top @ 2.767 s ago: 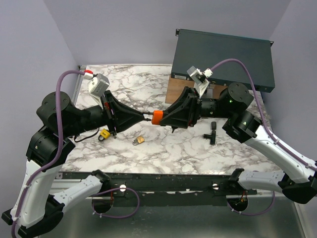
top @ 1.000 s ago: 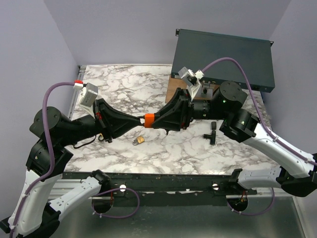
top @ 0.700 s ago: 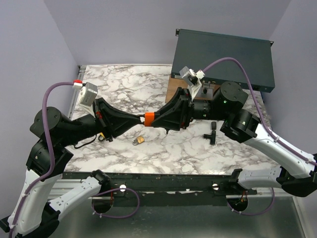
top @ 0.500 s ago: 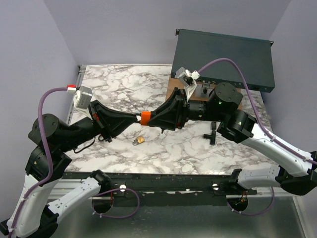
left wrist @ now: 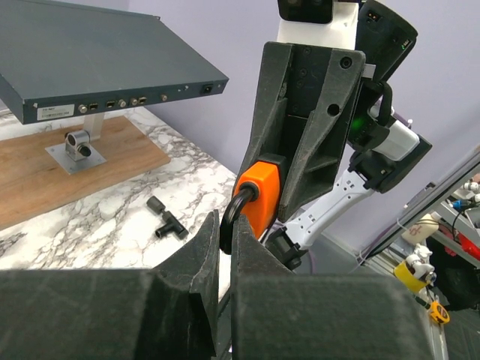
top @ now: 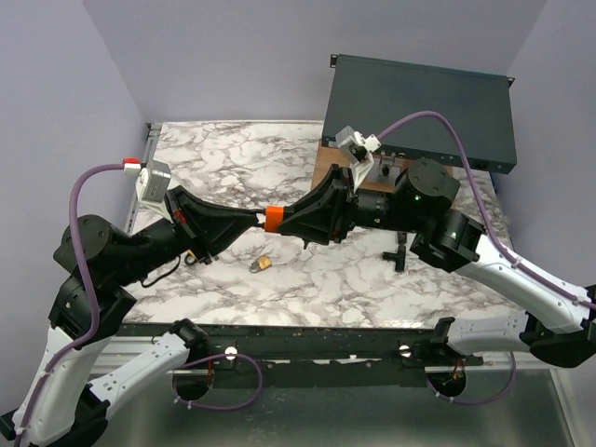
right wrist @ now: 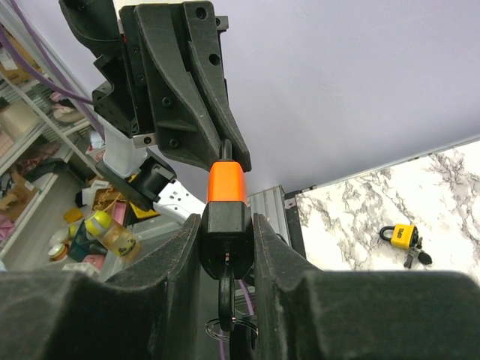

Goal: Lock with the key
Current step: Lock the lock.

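Hanging in the air above the table [top: 279, 158], the orange padlock [top: 272, 219] sits between the two arms, near the middle of the top view. The right jaws are closed on its body. The left jaws, almost shut, pinch the black shackle [left wrist: 229, 214]. From the left jaws the lock lies at 3 o'clock, from the right jaws at 9 o'clock, and its long axis follows this same line. The body is bright orange with a black lower part, where the key [right wrist: 226, 289] hangs with its ring. Whether the shackle is seated, I cannot tell. I judge it must be pushed in along this axis.
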Motion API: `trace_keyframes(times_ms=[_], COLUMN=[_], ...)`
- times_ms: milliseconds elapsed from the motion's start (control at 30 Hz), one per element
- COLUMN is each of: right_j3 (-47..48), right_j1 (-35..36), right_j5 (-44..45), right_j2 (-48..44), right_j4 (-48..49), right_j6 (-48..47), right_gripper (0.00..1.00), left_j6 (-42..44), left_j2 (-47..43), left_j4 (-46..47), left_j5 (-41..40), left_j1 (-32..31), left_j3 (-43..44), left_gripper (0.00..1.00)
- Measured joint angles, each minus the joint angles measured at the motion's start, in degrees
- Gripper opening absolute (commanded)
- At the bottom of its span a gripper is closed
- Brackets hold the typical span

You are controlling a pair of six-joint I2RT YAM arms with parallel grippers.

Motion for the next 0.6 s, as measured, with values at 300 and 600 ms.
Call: trace_keyframes(times_ms=[300, 600], right_j3=[-2.5, -4.7], right_j1=[0.1, 0.1], right_j5=[3.3, 7.5], right_j2=[-1.2, -4.5], right_j4=[0.9, 0.8], right_j6=[-1.3, -3.0], right_gripper=[0.70, 0.97], left_j6=[-1.4, -1.6], left_j2=[0.0, 0.4], left_j4=[1.0, 1.1], left_j5=[0.0, 0.0], left_j1=[-0.3, -0.4], left_j3=[0.0, 0.0], left_gripper=[0.00, 0.00])
